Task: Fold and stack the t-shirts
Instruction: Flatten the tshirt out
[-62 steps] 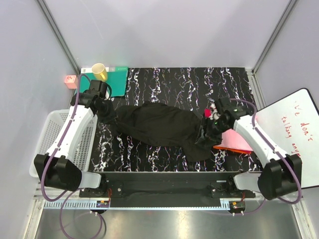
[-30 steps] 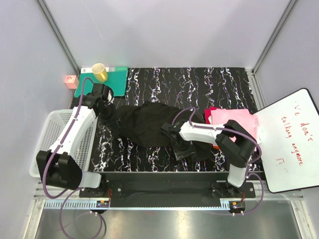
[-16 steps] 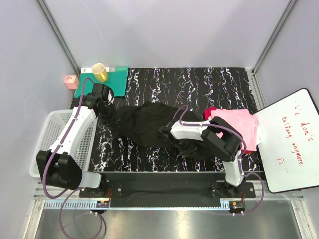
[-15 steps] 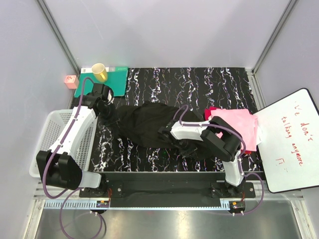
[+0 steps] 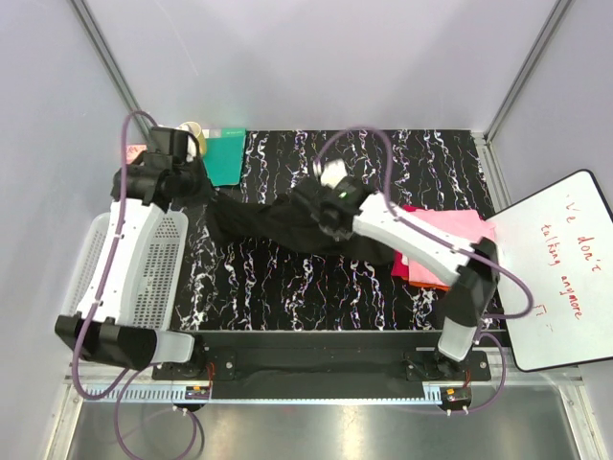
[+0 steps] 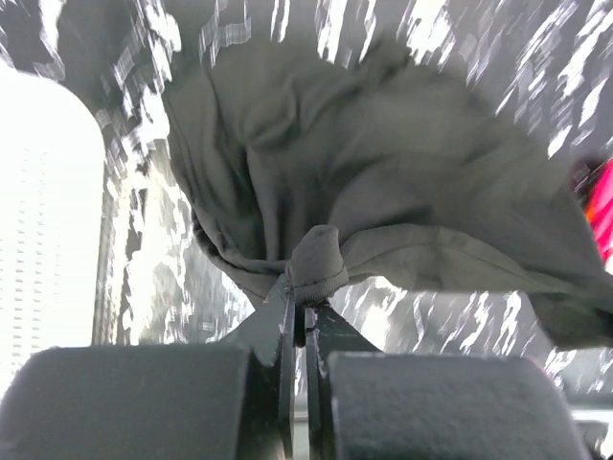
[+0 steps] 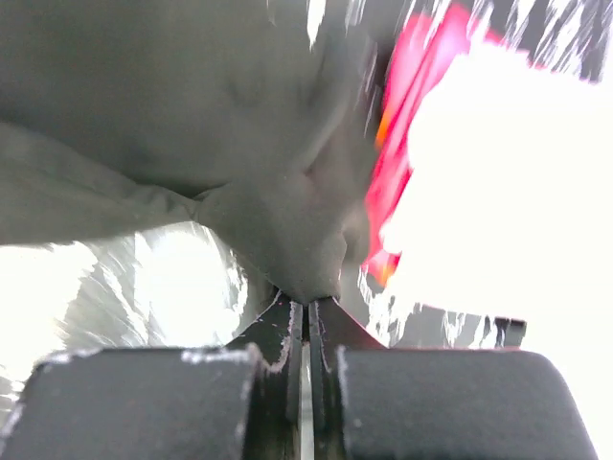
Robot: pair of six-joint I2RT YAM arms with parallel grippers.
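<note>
The black t-shirt [image 5: 278, 222] hangs stretched between my two grippers above the marbled table [image 5: 316, 287]. My left gripper [image 5: 203, 195] is shut on a bunched edge of the black t-shirt [image 6: 316, 264] at its left end. My right gripper [image 5: 324, 213] is shut on another edge of the black t-shirt [image 7: 278, 249] near the middle. The cloth sags under both. A folded pink t-shirt [image 5: 450, 235] lies at the right on red and orange ones [image 5: 414, 276]. The same stack [image 7: 421, 105] shows in the right wrist view. No lettering is visible on the t-shirts.
A white basket [image 5: 153, 278] stands at the left edge. A green mat [image 5: 224, 156] and a yellow cup [image 5: 192, 132] lie at the back left, partly behind my left arm. A whiteboard [image 5: 560, 268] leans at the right.
Both arms have risen and lifted the black t-shirt off the table. The right gripper closed on the cloth and moved back and up; the left moved toward the back left.
</note>
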